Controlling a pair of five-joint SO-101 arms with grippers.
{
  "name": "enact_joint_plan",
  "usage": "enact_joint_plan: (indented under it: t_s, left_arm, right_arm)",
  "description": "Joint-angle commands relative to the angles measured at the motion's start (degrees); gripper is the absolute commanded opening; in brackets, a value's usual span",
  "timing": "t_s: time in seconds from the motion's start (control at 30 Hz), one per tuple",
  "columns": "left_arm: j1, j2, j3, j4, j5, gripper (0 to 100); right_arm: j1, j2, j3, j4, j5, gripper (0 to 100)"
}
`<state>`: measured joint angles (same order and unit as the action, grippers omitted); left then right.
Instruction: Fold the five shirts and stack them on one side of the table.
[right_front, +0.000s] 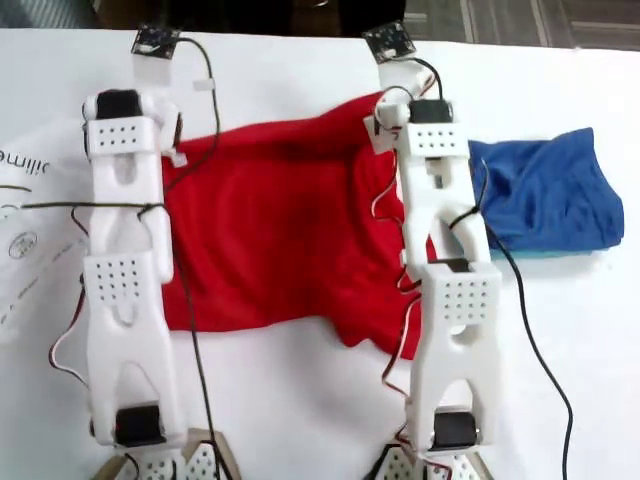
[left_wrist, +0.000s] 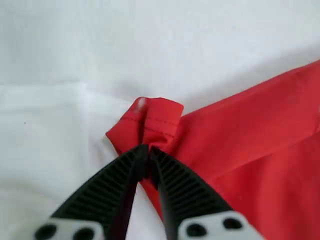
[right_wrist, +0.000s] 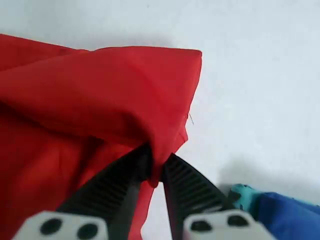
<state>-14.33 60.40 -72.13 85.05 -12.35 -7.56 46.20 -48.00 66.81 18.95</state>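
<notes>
A red shirt (right_front: 275, 225) lies spread on the white table between my two arms. My left gripper (left_wrist: 148, 152) is shut on a hemmed corner of the red shirt (left_wrist: 150, 120), held at the shirt's far left edge. My right gripper (right_wrist: 155, 162) is shut on a folded corner of the red shirt (right_wrist: 100, 95) at its far right edge. A folded blue shirt (right_front: 545, 190) rests on the table to the right, with a teal layer (right_front: 560, 254) under it. The blue shirt (right_wrist: 285, 215) also shows beside my right gripper.
White paper or plastic sheets (right_front: 25, 230) lie at the table's left edge. Cables (right_front: 530, 330) trail along the table beside the right arm. Bare white table (right_front: 300, 400) lies in front of the red shirt.
</notes>
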Motion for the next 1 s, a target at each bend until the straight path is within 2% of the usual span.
enact_joint_plan:
  t_s: [0.0,0.13,0.33,0.77,0.97]
  left_arm:
    - [0.44,-4.22,-7.87,8.18,-0.35,3]
    - [0.44,-5.27,-15.43,17.76,-2.11,3]
    - [-1.93,-10.55,-12.35,17.58,-2.46,3]
    - [-1.58,-48.7,34.07,17.23,-0.35,3]
    - [-1.76,-59.87,47.69,17.05,-1.41,3]
  right_arm:
    - [1.1,-9.63,-2.99,4.7,0.09,2.1]
    - [0.92,-14.29,-2.99,9.98,0.44,2.1]
    - [0.92,-19.12,-2.99,17.63,0.44,2.1]
    - [0.57,-30.37,-2.46,29.32,0.09,2.1]
    - [0.84,-34.24,-2.29,34.15,0.26,2.2]
